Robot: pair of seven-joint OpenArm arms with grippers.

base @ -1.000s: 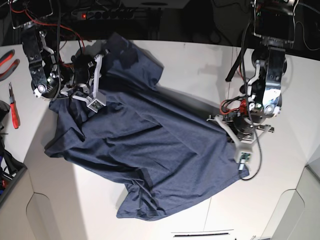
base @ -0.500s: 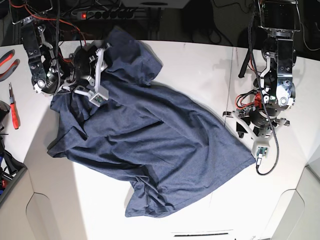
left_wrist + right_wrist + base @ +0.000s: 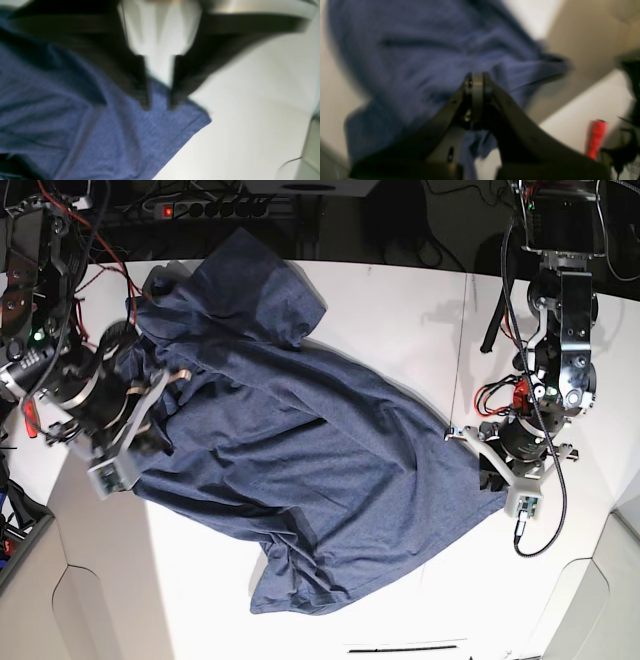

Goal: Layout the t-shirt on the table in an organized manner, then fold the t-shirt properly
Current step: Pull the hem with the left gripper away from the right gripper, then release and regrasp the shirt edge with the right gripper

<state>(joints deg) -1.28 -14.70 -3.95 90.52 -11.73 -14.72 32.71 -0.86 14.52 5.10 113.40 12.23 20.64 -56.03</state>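
The dark navy t-shirt (image 3: 320, 460) lies spread diagonally on the white table (image 3: 400, 310), wrinkled, with its top part folded over and no lettering showing. My left gripper (image 3: 492, 478) stands at the shirt's right corner. In the left wrist view its fingertips (image 3: 145, 106) are nearly together and hover over the fabric (image 3: 75, 125) by that corner. My right gripper (image 3: 145, 442), blurred, is at the shirt's left edge. In the right wrist view the right gripper (image 3: 473, 77) is closed, with bunched blue cloth (image 3: 420, 62) at its tip.
A red-handled tool (image 3: 596, 137) lies on the table left of the shirt. A power strip (image 3: 215, 208) and cables run behind the table's far edge. A thin dark seam (image 3: 465, 330) crosses the tabletop. The front edge has angled cut-outs.
Both grippers opened; the right has closed again and the left is still closing. My right arm swung from the shirt's upper left down to its left edge. The shirt's right corner was laid out flat, and my left gripper came back over it.
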